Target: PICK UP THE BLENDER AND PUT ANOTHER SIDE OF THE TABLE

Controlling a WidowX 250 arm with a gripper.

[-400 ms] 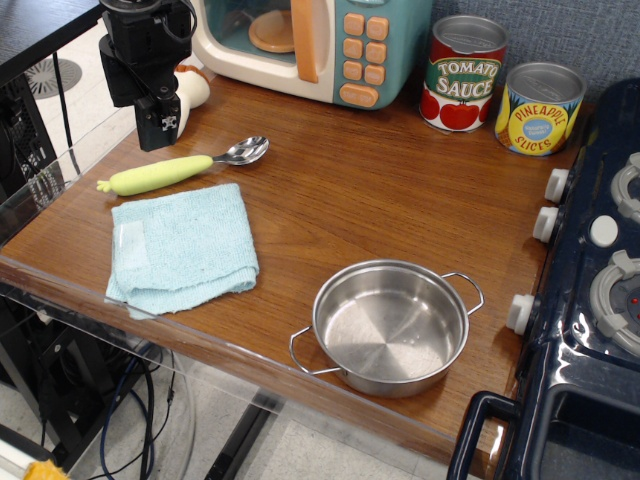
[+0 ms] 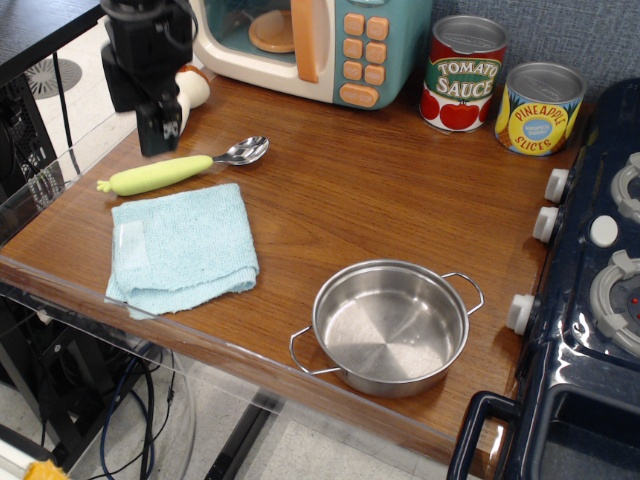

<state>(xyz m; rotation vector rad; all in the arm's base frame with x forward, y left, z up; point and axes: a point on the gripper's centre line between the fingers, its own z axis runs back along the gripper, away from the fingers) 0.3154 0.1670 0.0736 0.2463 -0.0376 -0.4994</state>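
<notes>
The blender (image 2: 192,87), a small cream-white toy with an orange-tan accent, lies at the far left back of the table (image 2: 400,190), next to the toy microwave. My black gripper (image 2: 160,125) hangs right at it, its fingers (image 2: 158,128) reaching down just left of and in front of the blender's rounded end. The gripper body hides part of the blender. The fingers show edge-on, so the gap between them cannot be made out, nor whether they touch the blender.
A spoon (image 2: 180,166) with a yellow-green handle lies just in front of the gripper. A light blue cloth (image 2: 183,248), a steel pot (image 2: 390,325), a tomato sauce can (image 2: 462,75), a pineapple can (image 2: 538,108), the toy microwave (image 2: 310,45) and the dark blue stove (image 2: 590,300) are also here.
The gripper has shifted slightly down and turned a little beside the blender. The blender and the other objects have not moved.
</notes>
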